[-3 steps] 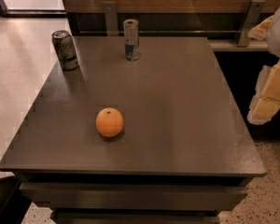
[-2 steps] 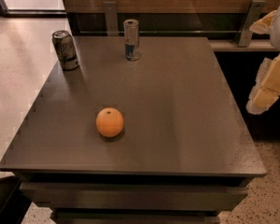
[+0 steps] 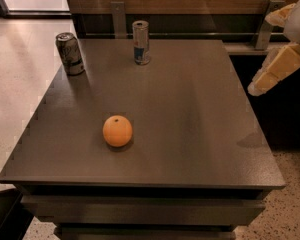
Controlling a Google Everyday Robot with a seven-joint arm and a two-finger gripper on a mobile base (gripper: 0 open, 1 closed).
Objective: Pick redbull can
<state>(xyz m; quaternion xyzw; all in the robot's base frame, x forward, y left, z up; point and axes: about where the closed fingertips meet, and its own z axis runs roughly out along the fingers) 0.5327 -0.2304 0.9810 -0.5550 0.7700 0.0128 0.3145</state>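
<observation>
The redbull can (image 3: 140,42), slim and silver with blue lower panels, stands upright near the far edge of the dark grey table (image 3: 190,119). My gripper (image 3: 264,51) hangs at the right edge of the view, above and beyond the table's right side and far to the right of the can. Its two cream fingers (image 3: 276,70) stand apart, open and empty.
A shorter, wider dark-grey can (image 3: 70,53) stands at the table's far left corner. An orange (image 3: 117,131) lies left of the table's middle. A wooden wall with metal brackets (image 3: 118,15) runs behind the table. Light floor lies to the left.
My gripper has moved in toward the table at the right edge of the view. The cans and the orange have not moved.
</observation>
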